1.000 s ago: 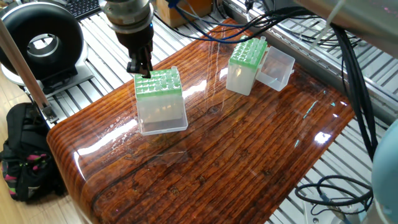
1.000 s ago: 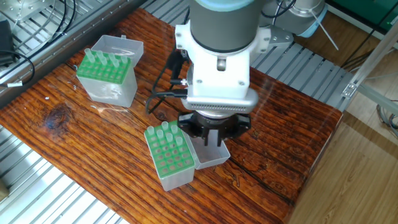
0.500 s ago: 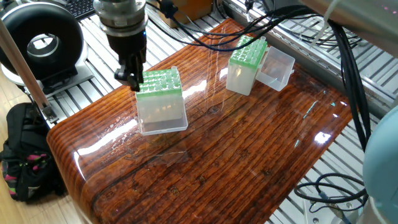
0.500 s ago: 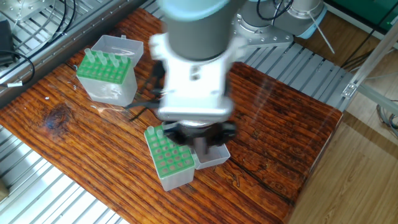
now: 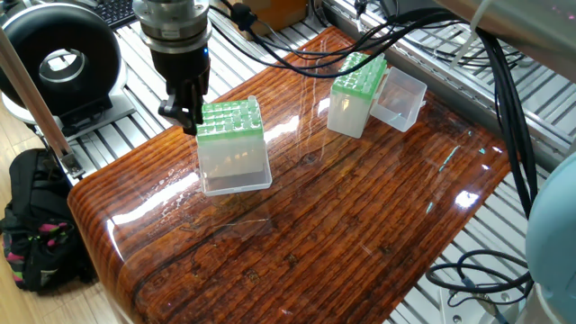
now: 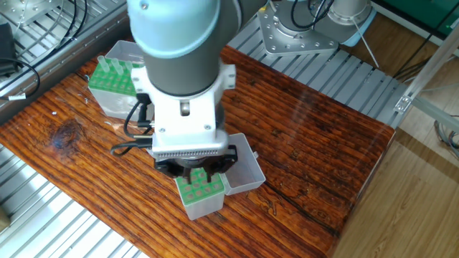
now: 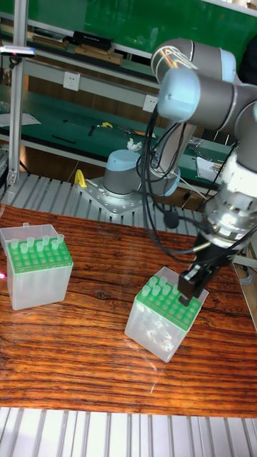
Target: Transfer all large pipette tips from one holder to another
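Observation:
The near green-topped holder stands at the table's left back, with a few large pipette tips upright at one corner. The far holder carries a row of tips. My gripper hangs at the near holder's edge, fingertips level with its green top. The fingers are partly open. I cannot make out a tip between them. In the other fixed view my wrist hides most of the near holder.
A clear lid hangs open behind the far holder, and another lid lies beside the near holder. Black cables trail over the table's back edge. A black bag sits on the floor at the left.
My gripper has moved from above the near holder's corner sideways to its edge and a little lower. The holders have not moved.

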{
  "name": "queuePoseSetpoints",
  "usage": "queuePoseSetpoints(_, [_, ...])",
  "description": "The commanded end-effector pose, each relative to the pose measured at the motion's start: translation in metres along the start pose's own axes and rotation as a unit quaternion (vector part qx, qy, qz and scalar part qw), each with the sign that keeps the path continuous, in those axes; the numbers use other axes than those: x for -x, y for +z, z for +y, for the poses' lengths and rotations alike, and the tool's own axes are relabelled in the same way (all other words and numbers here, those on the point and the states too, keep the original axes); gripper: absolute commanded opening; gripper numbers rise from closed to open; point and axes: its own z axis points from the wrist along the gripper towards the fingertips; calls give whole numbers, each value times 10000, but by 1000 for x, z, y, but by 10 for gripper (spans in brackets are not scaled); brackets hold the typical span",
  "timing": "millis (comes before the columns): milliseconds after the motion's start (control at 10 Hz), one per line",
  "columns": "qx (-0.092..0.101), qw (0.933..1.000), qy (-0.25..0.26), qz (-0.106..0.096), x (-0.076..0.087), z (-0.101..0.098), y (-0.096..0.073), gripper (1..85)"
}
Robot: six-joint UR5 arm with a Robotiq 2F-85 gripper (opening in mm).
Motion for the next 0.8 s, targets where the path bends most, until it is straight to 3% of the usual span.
queuePoseSetpoints(0, [344, 9987, -352, -97, -13, 12, 6, 403])
queuePoseSetpoints(500, [429, 9986, -293, -41, -25, 36, 7, 403])
queuePoseSetpoints(700, [301, 9992, -274, -12, -25, 37, 13, 400])
